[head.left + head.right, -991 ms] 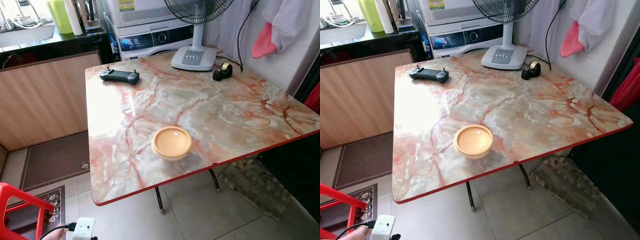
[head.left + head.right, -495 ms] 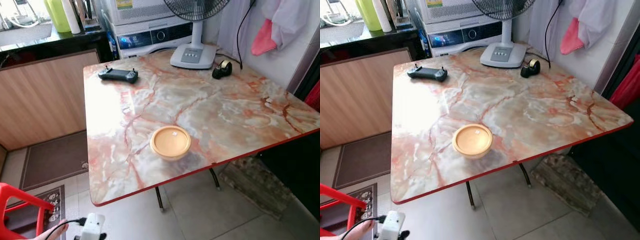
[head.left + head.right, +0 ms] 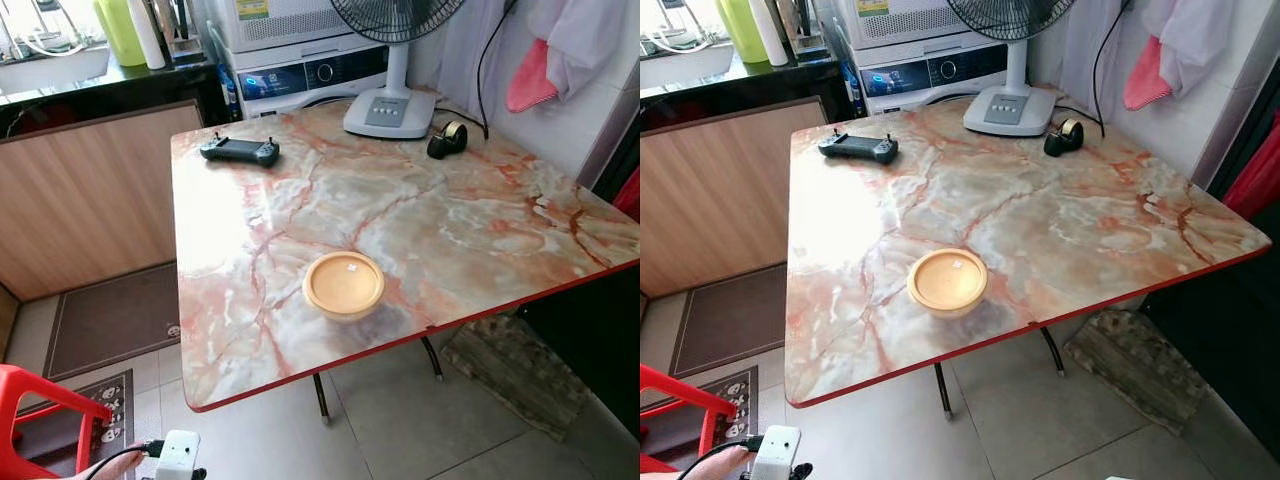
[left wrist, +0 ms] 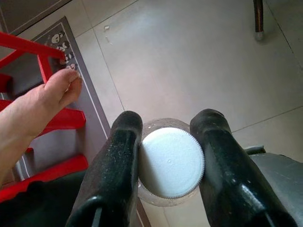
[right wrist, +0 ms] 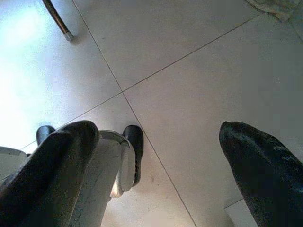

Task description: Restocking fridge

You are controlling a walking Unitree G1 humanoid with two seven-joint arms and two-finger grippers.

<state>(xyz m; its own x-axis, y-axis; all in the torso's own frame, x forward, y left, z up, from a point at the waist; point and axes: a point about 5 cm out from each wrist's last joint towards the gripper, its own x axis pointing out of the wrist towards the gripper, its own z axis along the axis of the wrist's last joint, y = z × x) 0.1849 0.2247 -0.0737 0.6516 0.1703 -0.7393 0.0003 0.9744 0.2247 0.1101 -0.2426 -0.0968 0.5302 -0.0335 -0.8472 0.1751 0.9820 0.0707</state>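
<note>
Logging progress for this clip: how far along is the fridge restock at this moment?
Early, by the look of it. Done: nothing visibly stocked. In hand: the left gripper is shut on a white-capped bottle, held above the tiled floor. The right gripper is open and carries nothing. Left: the orange lidded container sits untouched on the marble table.

My left claw (image 4: 165, 142) is closed on a white-capped bottle (image 4: 170, 163), so nothing passes between its fingers. Beyond it: bare floor tile (image 4: 189, 61); to one side, a person's hand (image 4: 45, 101) and a red stool (image 4: 42, 56). My right claw (image 5: 161, 156) gapes over bare tile (image 5: 189, 85).
</note>
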